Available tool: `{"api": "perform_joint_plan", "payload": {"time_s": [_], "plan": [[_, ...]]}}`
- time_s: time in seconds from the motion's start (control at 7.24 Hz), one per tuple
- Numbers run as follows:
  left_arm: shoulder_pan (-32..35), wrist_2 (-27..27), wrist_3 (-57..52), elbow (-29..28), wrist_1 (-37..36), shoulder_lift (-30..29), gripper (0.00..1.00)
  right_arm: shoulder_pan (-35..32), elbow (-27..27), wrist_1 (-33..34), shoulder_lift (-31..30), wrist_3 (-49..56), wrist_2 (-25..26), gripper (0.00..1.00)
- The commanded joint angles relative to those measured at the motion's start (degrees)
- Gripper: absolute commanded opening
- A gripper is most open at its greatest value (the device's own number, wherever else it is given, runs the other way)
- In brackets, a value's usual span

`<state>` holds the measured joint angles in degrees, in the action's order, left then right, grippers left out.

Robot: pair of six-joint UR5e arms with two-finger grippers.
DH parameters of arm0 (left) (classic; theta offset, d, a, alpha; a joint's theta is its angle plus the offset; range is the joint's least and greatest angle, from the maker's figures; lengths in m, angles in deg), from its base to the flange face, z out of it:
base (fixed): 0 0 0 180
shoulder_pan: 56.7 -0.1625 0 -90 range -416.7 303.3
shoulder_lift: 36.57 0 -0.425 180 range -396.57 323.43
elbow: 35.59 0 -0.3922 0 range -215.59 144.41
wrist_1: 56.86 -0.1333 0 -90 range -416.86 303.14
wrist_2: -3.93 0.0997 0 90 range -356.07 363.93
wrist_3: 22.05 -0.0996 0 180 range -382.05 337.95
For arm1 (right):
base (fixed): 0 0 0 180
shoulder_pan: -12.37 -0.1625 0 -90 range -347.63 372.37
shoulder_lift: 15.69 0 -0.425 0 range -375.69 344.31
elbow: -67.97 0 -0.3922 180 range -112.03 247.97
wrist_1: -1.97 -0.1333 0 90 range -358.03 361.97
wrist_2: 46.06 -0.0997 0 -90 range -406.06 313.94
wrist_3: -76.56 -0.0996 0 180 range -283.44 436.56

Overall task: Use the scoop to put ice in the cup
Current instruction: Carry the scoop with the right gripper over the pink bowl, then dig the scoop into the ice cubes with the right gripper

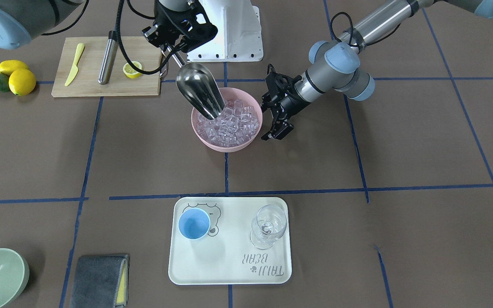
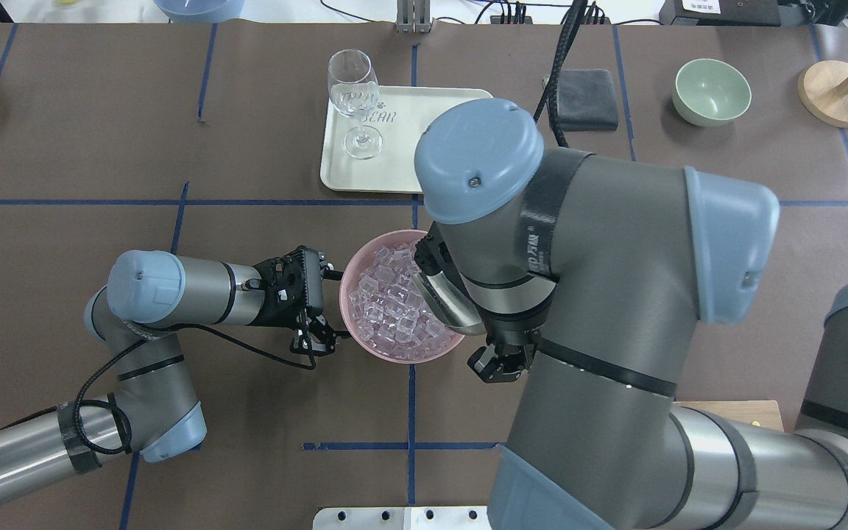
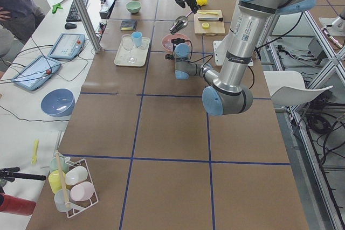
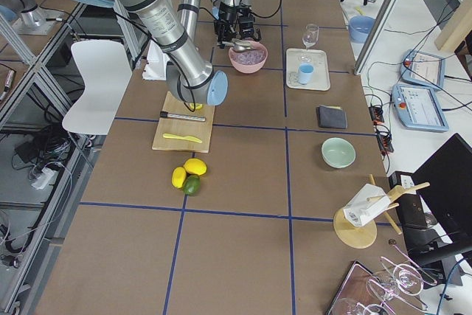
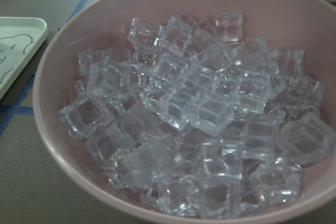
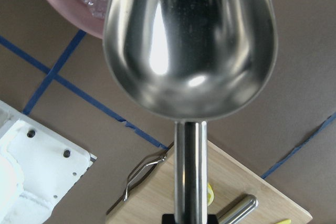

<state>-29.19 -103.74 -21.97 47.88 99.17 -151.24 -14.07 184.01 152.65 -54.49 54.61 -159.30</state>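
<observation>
Closest to our base, at about 4 o'clock of the round pink plastic bowl (image 1: 225,146) as the overhead view lays things out, our right hand (image 2: 499,366) is closed tight on the thin straight handle of the shiny steel scoop (image 1: 199,92). The trough slants down and forward so that its open lip hangs above the heap at that side of the bowl. We can tell from our right wrist view that no cube has gone inside.

Level with the bowl, at its 9 o'clock, our left hand (image 2: 330,308) has its fingers spread wide and grips nothing. It sits just beside the pink wall, and whether it touches it we cannot say. The small clear, glassy ice cubes (image 5: 210,114) fill the bowl in a full heap.

Farther out on the counter, at the bowl's 12 o'clock, lies the cream rectangular tray (image 1: 229,273). The small light-blue round cup (image 1: 194,223) stands upright on its 3 o'clock side and a clear stemmed wine glass (image 1: 268,226) on its 9 o'clock side. The cup shows only a bare blue floor.

We judge the task barely begun: the tool is in hand and above the ice, nothing is delivered. Loading, lifting, carrying to the cup and tipping all remain.
</observation>
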Motion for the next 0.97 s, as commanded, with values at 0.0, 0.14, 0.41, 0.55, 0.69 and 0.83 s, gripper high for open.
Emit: {"api": "perform_joint_plan", "payload": {"time_s": [0.0, 0.14, 0.41, 0.55, 0.69, 0.83], "plan": [[0.00, 0.09, 0.00, -0.16, 0.07, 0.06, 1.00, 2.96, -1.94, 5.48, 1.62, 1.91, 0.91, 0.00], [0.00, 0.09, 0.00, -0.33, 0.07, 0.06, 1.00, 3.58, -3.78, 7.24, 2.67, 2.09, 1.61, 0.00], [0.00, 0.00, 0.00, -0.42, 0.06, 0.06, 1.00, 3.50, -11.51, 11.82, 8.02, 5.23, 2.06, 0.00], [0.00, 0.09, 0.00, -0.59, 0.41, 0.06, 1.00, 3.76, -11.71, 11.65, 7.78, 6.04, 2.06, 0.00], [0.00, 0.09, 0.00, -0.59, 0.68, 0.06, 1.00, 3.77, -13.10, 11.56, 7.95, 7.00, 2.15, 0.00], [0.00, 0.09, 0.00, -0.59, 0.77, 0.14, 1.00, 3.77, -15.38, 10.87, 7.95, 7.53, 2.15, 0.00]]}}
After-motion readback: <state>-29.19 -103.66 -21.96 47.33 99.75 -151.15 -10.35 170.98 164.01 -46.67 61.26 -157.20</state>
